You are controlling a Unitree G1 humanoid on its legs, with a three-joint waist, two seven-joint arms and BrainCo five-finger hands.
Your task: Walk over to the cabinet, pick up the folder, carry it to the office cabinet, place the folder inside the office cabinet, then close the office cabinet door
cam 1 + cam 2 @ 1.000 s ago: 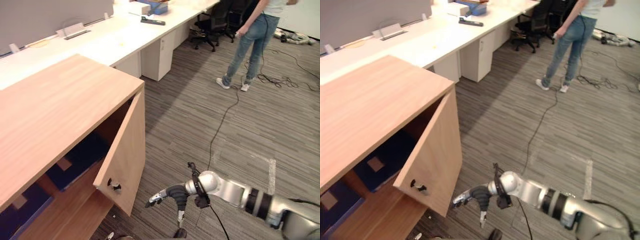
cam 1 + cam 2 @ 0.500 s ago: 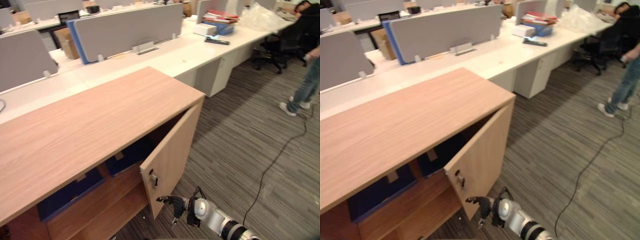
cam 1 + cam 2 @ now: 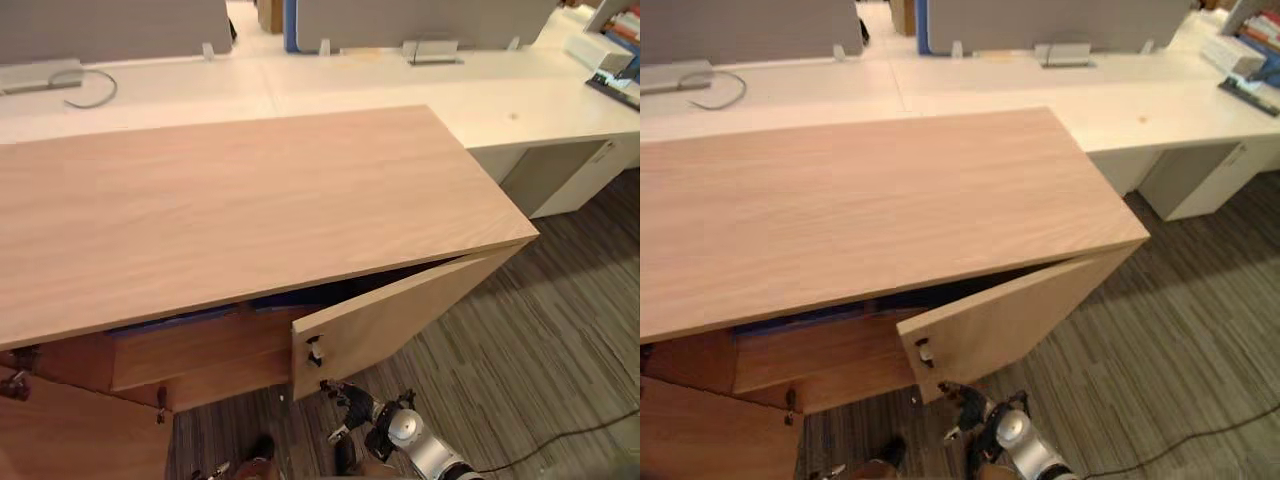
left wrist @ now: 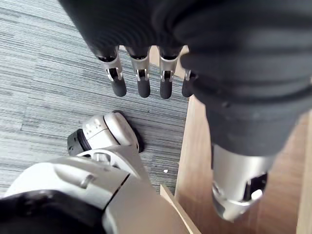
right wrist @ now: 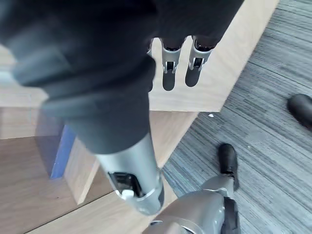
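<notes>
Closing the half-open light wooden cabinet door [image 3: 400, 310], with the dark blue folder [image 5: 61, 151] shelved inside.
The right hand [image 3: 352, 405] hangs beside the door's free edge under its small metal knob [image 3: 314, 350], fingers [image 5: 168, 80] straight and empty; the left hand's fingers likewise. The stiff, hinged panel likely swings lightly: push flat near that edge.

Low right hand [image 3: 352, 404], fingers [image 5: 168, 77] relaxed; left hand [image 4: 140, 73] fingers straight.

View: your head camera has swung round, so you now look down squarely on the office cabinet [image 3: 250, 200] top.
Office cabinet door [image 3: 400, 320]: it has swung from wide open to a narrow gap.
Right hand [image 3: 355, 408]: it has followed the door inward, fingers [image 5: 195, 66] straight, just below the knob [image 3: 314, 350].
</notes>
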